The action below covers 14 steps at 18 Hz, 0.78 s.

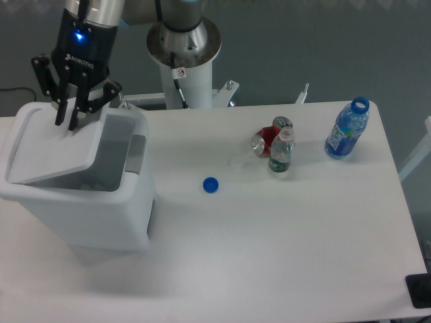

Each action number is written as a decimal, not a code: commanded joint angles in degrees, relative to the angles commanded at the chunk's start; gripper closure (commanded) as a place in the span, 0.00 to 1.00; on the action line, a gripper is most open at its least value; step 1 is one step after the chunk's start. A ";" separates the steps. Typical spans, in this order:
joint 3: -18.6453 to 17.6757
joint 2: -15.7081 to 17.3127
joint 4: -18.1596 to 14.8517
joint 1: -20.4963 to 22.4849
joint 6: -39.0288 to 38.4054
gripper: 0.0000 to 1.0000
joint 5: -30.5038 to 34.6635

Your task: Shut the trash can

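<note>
Trash can (pixel 81 202): left end of bench (pixel 283 229), lid (pixel 57 145) tilted, part-open. Claw (pixel 64 121): fingers mostly closed, gripping nothing, tips at the lid's far edge. Risk: your tips slide off the lid and it stays ajar.

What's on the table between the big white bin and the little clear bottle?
In the camera view, only a blue bottle cap lies on the table between the trash can and the small clear bottle.

The tilted lid (pixel 57 145) half covers the trash can (pixel 87 202) mouth; bare table (pixel 283 249) surrounds the blue cap (pixel 211 184).
</note>
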 joint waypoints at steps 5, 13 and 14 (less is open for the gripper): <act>-0.09 0.09 -0.09 1.05 -0.09 0.74 2.38; -0.53 0.09 -0.09 2.02 0.00 0.87 2.38; -0.61 0.00 -0.09 2.02 0.00 0.87 2.38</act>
